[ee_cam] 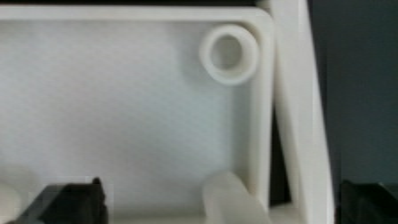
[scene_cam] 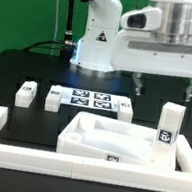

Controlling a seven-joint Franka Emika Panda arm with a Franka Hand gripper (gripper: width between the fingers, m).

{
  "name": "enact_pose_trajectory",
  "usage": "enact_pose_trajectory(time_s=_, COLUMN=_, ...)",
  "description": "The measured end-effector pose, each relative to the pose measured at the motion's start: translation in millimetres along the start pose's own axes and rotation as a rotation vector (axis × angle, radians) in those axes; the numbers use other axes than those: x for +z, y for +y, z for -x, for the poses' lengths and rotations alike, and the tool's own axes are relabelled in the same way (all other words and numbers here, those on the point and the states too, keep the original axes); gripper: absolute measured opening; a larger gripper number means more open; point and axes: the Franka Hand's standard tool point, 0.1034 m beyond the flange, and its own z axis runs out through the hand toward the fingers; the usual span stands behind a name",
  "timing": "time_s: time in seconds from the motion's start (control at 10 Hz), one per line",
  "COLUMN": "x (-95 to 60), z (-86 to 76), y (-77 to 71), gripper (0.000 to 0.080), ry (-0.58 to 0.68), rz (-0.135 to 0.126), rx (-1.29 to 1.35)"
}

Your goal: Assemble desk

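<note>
Gripper (scene_cam: 162,93) hovers over white plastic rectangular tray-like top (scene_cam: 86,146), jaws wide, empty. White block leg (scene_cam: 168,126) upright in its corner.

Brightly and evenly lit from overhead in the exterior view, with white parts such as the desk top (scene_cam: 111,142) close to blown out against the black table (scene_cam: 11,75) and only faint, soft shadows inside its raised rim. Coarse and low in resolution in both views, with tag patterns barely legible. Softer yet in the wrist view, washed in pale flat light, with the round socket (ee_cam: 228,52) hazy at its edges and the dark fingers (ee_cam: 71,202) of the gripper (ee_cam: 217,205) blurred out of focus.
</note>
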Motion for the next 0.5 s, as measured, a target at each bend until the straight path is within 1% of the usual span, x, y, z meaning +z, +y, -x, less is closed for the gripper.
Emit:
enact_pose_trajectory(time_s=0.1, x=6.8, z=16.7, y=8.8, gripper=0.0649, ry=-0.023, rz=0.008, rx=-0.017)
enact_pose_trajectory(time_s=0.2, x=15.9, z=38.2, y=19.7, gripper=0.0649, ry=-0.056, rz=0.017, rx=-0.054)
enact_pose_trajectory(time_s=0.3, x=22.2, z=55.8, y=27.4, gripper=0.0649, ry=-0.147, rz=0.028, rx=-0.055)
enact_pose_trajectory(time_s=0.5, x=20.6, z=53.8, y=27.6, gripper=0.0649, ry=-0.272, rz=0.032, rx=-0.043)
